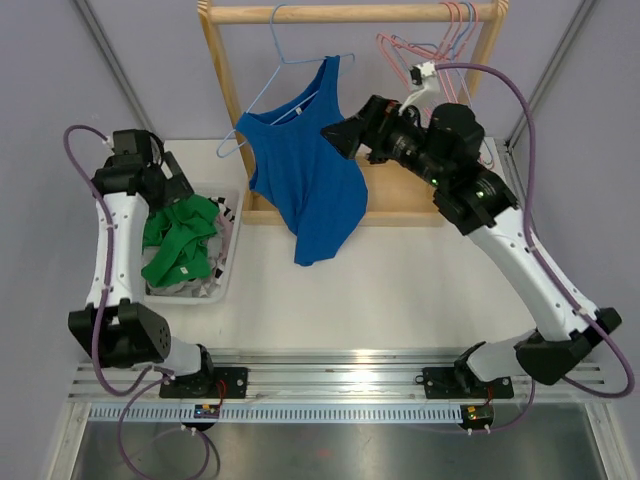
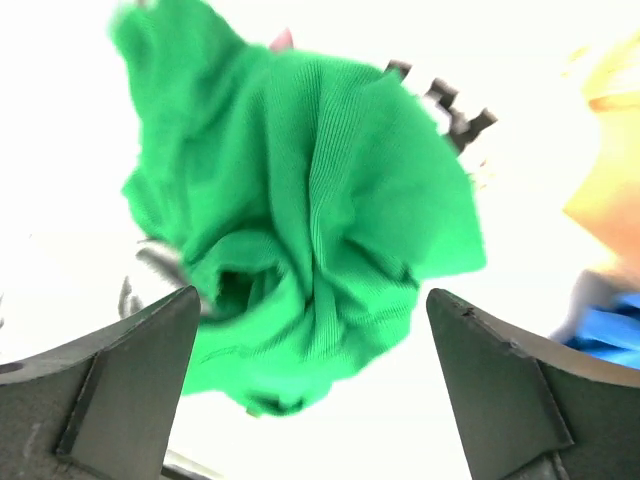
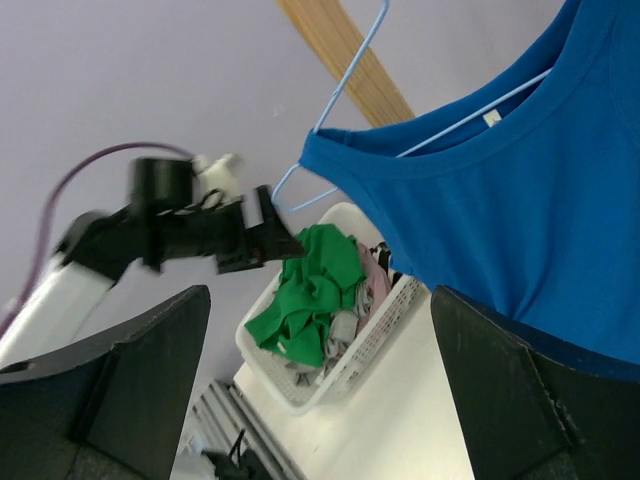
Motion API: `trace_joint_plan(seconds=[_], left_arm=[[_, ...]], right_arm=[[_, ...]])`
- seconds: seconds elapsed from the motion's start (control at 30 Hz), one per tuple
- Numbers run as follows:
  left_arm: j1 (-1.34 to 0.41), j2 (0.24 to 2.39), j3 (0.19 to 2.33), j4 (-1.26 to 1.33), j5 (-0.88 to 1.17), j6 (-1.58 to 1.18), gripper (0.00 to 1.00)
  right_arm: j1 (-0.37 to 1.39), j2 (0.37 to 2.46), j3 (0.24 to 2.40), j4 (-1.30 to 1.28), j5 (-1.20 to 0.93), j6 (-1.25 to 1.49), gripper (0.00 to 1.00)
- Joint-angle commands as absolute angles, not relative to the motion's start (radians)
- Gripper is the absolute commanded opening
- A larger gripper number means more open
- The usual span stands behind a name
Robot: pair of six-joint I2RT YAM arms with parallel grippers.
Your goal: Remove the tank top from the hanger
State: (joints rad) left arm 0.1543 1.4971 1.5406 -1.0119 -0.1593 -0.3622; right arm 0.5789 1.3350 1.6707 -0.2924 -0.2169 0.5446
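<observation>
A blue tank top point(image 1: 305, 180) hangs on a light blue wire hanger point(image 1: 283, 62) from the wooden rail point(image 1: 350, 13). It also shows in the right wrist view point(image 3: 510, 210), on the hanger point(image 3: 350, 85). My right gripper point(image 1: 338, 136) is open, just right of the top's right strap, holding nothing. In the right wrist view its jaws stand wide apart point(image 3: 320, 400). My left gripper point(image 1: 185, 190) is open and empty above the basket; the left wrist view point(image 2: 310, 400) shows a green garment point(image 2: 310, 200) below the jaws.
A white basket point(image 1: 225, 275) with green point(image 1: 180, 240) and other clothes stands at the left of the table. Several empty pink and blue hangers point(image 1: 440, 45) hang at the rail's right end. The wooden rack's base bar point(image 1: 400, 212) crosses behind the top.
</observation>
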Motion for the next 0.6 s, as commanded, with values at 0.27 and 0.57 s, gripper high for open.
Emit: trace_joint_plan(seconds=[0.27, 0.57], left_arm=[[0.121, 1.079, 1.496, -1.000, -0.103, -0.302, 0.99], [0.008, 0.963, 1.361, -0.937, -0.086, -0.285, 0.99]], right_arm=[[0.784, 1.884, 2.289, -0.399, 0.316, 0.497, 0.99], [0.796, 2.275, 2.767, -0.414, 0.414, 0.379, 1.00]])
